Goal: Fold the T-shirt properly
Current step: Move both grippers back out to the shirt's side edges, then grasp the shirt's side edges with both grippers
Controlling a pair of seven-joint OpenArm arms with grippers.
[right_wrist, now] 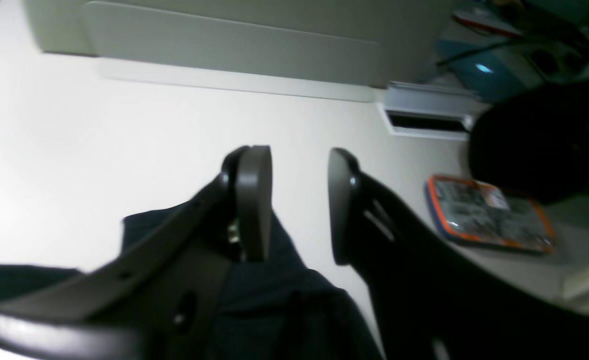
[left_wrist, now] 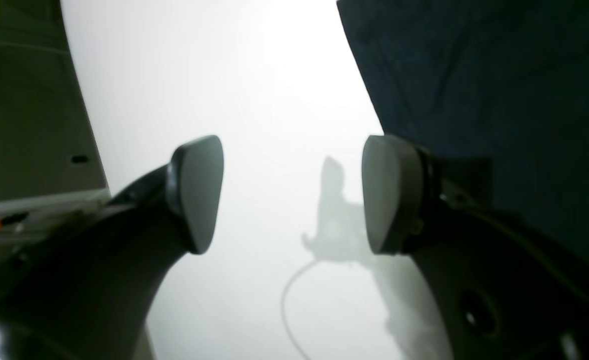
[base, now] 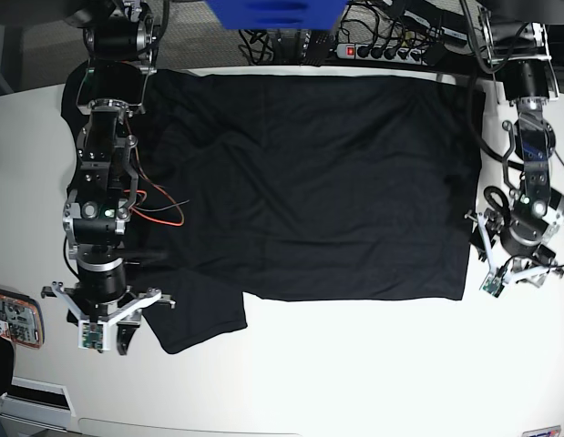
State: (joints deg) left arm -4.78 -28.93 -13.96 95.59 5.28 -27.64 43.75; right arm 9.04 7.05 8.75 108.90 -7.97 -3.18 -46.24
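Observation:
The black T-shirt (base: 309, 182) lies spread flat on the white table (base: 354, 364), with one sleeve (base: 195, 319) sticking out at the lower left. My right gripper (base: 104, 341) is open and empty, just left of that sleeve. In the right wrist view its fingers (right_wrist: 254, 200) hover over the sleeve cloth (right_wrist: 274, 290). My left gripper (base: 511, 278) is open and empty beside the shirt's right edge. In the left wrist view its gripper (left_wrist: 294, 195) sits over bare table, with the shirt (left_wrist: 499, 75) at the upper right.
An orange-rimmed flat item (base: 13, 319) lies at the table's left edge and also shows in the right wrist view (right_wrist: 489, 215). A red wire (base: 158, 205) loops off the right arm. A power strip (base: 391, 50) and cables lie behind the table.

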